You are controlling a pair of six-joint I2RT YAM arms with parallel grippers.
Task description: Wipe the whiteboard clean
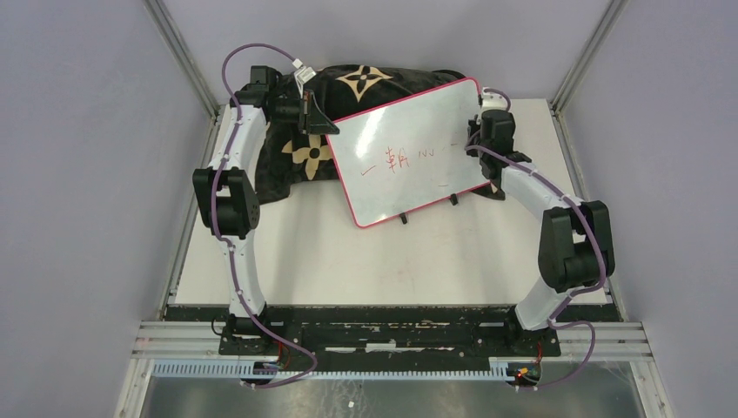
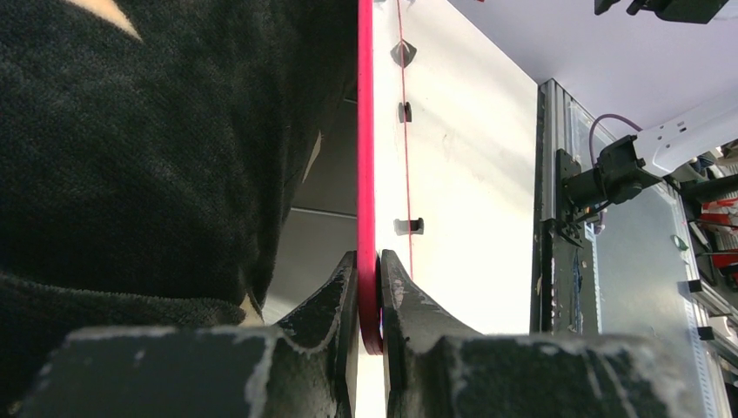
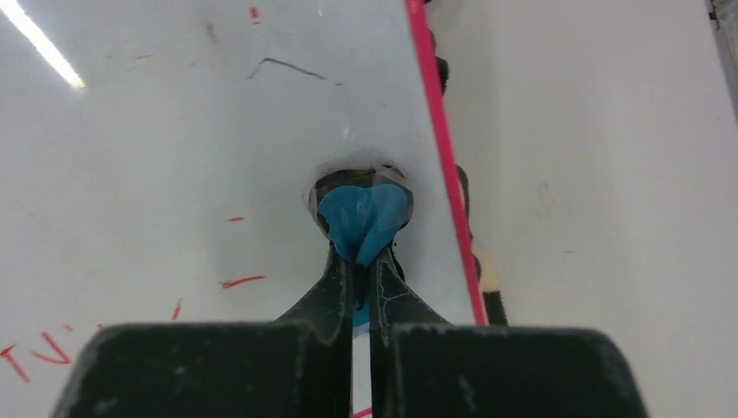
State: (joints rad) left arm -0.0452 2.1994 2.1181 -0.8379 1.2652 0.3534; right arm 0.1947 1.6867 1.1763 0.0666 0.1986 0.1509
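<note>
The whiteboard (image 1: pixel 409 148) with its pink-red frame leans tilted against the black cushion (image 1: pixel 348 96). Red handwriting (image 1: pixel 409 159) runs across its middle. My left gripper (image 1: pixel 320 122) is shut on the board's left frame edge (image 2: pixel 365 174), the rim pinched between both fingers. My right gripper (image 1: pixel 477 139) is at the board's right side, shut on a blue eraser cloth (image 3: pixel 361 218) that presses on the white surface (image 3: pixel 174 148) near the right frame. Red stroke remnants (image 3: pixel 239 281) lie left of the cloth.
The black cushion with tan flowers fills the left of the left wrist view (image 2: pixel 130 148). The white table (image 1: pixel 365 261) lies in front of the board. Metal frame rails (image 1: pixel 187 70) stand at both back corners. The board's small black feet (image 1: pixel 452 199) rest on the table.
</note>
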